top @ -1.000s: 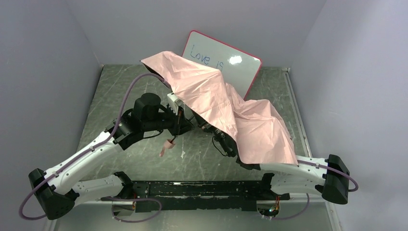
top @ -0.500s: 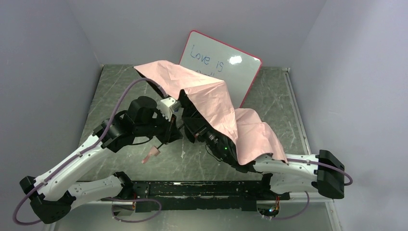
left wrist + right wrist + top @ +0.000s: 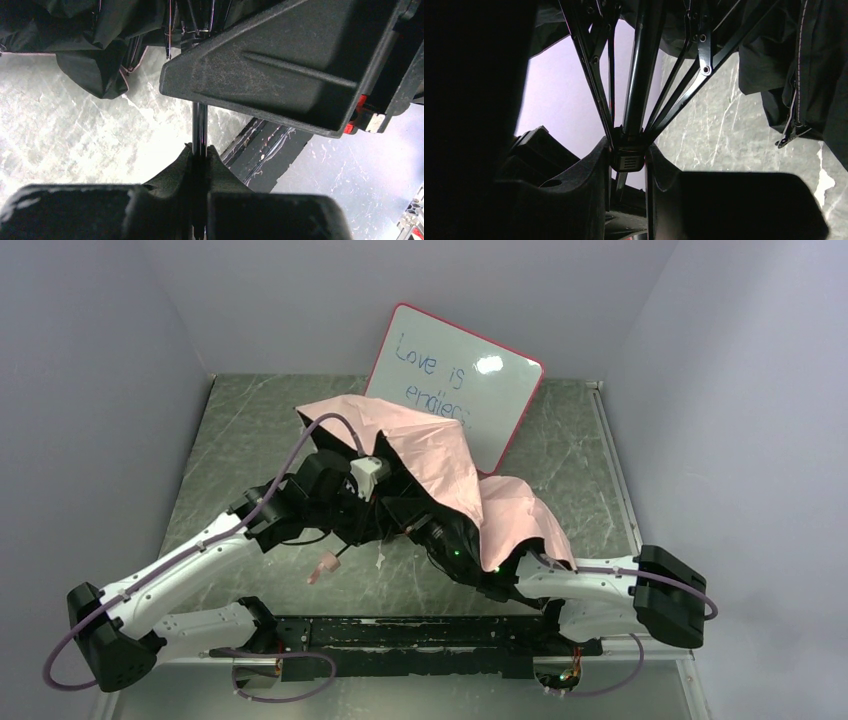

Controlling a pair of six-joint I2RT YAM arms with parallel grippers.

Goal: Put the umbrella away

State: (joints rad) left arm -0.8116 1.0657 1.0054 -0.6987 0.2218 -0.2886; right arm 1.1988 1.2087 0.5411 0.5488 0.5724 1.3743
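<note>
The umbrella (image 3: 440, 455) is held half-folded over the middle of the surface (image 3: 250, 430), its pink cloth draped across the right arm, just in front of the whiteboard (image 3: 470, 365). The left fingers (image 3: 172, 172) pinch its thin shaft (image 3: 200, 122). The right fingers (image 3: 596, 160) squeeze the black collar (image 3: 627, 159) where the ribs meet (the cloth looks dark from underneath).

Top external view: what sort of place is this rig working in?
Probably a lab test booth: plain grey walls box in a marbled tabletop, and a red-framed whiteboard leans at the back.
</note>
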